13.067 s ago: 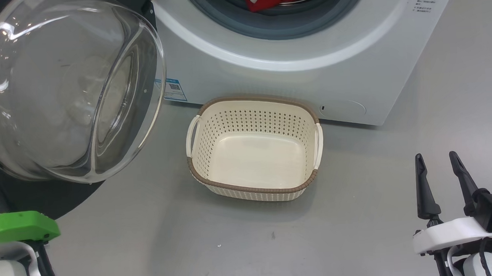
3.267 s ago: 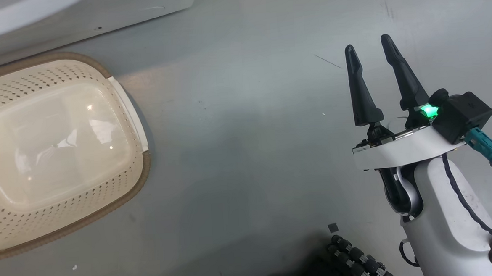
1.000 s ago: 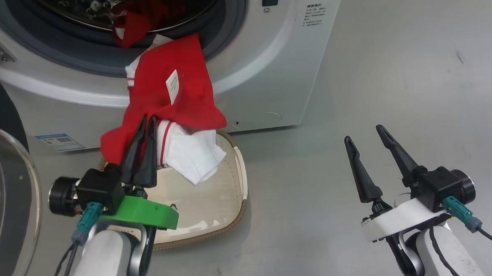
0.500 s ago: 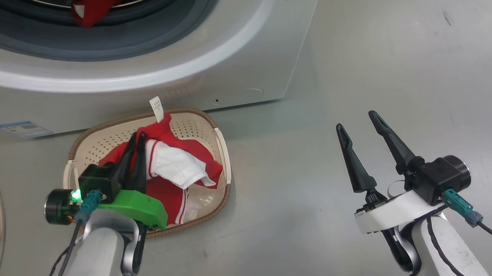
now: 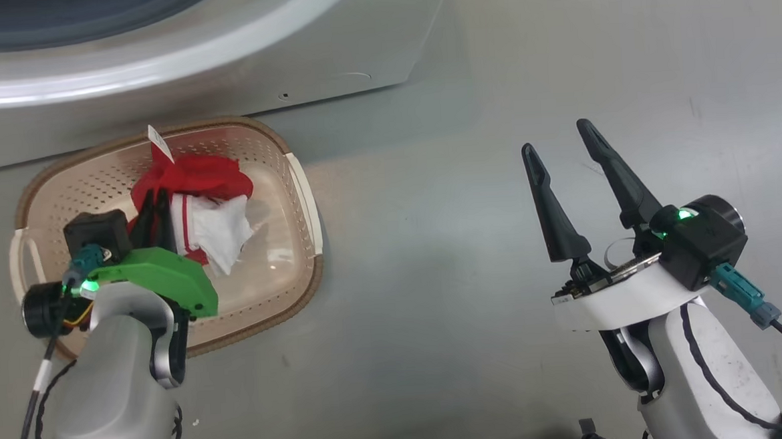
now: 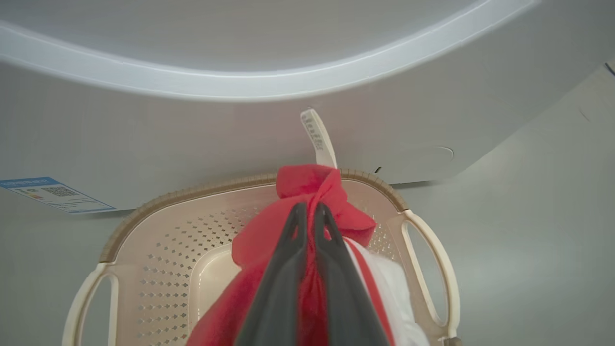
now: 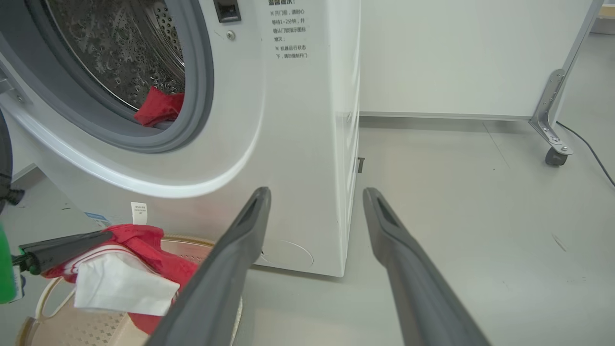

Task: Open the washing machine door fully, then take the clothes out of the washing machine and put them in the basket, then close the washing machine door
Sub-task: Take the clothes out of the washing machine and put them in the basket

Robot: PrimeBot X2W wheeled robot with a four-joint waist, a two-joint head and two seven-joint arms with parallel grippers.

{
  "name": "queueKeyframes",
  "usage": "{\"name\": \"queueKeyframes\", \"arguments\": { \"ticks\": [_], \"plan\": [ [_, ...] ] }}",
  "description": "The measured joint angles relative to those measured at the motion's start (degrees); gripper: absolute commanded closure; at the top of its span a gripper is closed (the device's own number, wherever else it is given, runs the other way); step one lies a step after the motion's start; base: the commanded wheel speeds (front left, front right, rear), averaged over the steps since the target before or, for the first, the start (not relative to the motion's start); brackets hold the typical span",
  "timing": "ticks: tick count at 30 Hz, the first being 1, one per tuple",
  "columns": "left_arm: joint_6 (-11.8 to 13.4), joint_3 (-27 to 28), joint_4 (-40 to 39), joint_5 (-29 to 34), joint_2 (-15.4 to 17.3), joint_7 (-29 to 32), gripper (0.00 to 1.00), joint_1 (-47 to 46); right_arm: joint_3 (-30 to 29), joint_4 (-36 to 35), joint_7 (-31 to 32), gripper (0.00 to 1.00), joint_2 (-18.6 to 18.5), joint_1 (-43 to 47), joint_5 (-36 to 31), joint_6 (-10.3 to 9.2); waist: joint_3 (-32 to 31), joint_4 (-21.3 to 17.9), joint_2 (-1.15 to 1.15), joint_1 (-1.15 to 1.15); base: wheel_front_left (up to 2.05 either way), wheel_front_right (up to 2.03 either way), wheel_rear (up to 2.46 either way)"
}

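Red garment [image 5: 201, 176] with a white section hangs bunched from the left gripper [image 5: 153, 195]. Its two dark fingers are pressed together on the fabric, pinching it just below a small knot of cloth that sticks up past the fingertips. A white care tag [image 5: 158, 143] stands up from that bunch. The garment's lower folds are down inside the basket [image 5: 299, 184], with the white part draped toward the basket's middle. In the right wrist view the cloth sags into the basket while its top is held above the rim. The basket sits on the grey floor [image 5: 432, 244] just in front of the washer [image 5: 155, 64], its far rim close to the machine's white front, near the blue label [image 6: 53, 194] and the round flap [image 7: 288, 254] low on that front.

The right gripper [image 5: 555, 136] is off to the right over bare floor, well apart from the basket, its fingers spread wide with nothing between them.

In the right wrist view the washer's opening is uncovered. The grey rubber ring [image 7: 202, 96] frames the steel drum [image 7: 120, 57], and a second red piece [image 7: 161, 108] lies at the drum's lower lip against the ring. Beyond the machine, a white panel [image 7: 456, 57] stands on a bracket with a caster [image 7: 555, 156], and a dark cable [image 7: 591, 149] runs across the floor beside it
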Motion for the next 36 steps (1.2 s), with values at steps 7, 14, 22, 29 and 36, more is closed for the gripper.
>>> {"name": "queueKeyframes", "arguments": {
  "ticks": [7,14,22,29,36],
  "plan": [
    [0.0,1.2,5.3,-0.7,0.0,0.1,1.00,-6.6,0.2,-0.5,0.0,0.00,0.0,-3.4,0.6,0.01,5.3,-2.3,0.00,0.01,0.00,0.00,0.00],
    [-0.1,2.7,11.6,-1.5,0.0,0.1,0.61,-8.6,0.7,0.0,0.0,0.00,0.0,-4.7,1.0,0.16,7.9,-4.6,0.00,0.01,0.00,0.00,0.00],
    [0.1,4.5,15.8,-3.3,-0.2,-2.5,0.00,-11.3,0.3,1.0,0.0,0.00,0.0,-4.8,1.2,0.47,8.3,-5.5,0.00,0.01,0.00,0.00,0.00],
    [0.0,4.5,17.6,-3.2,-0.6,-5.8,0.00,-11.5,-0.3,1.8,0.0,0.00,0.0,-4.8,1.3,0.48,6.8,-4.7,0.00,0.01,0.00,0.00,0.00],
    [-1.1,3.6,16.5,-2.1,-1.6,-7.0,0.00,-11.4,-1.9,3.3,0.0,0.00,0.0,-4.8,0.3,0.48,4.3,-3.3,0.00,0.01,0.00,0.00,0.00]
  ]
}}
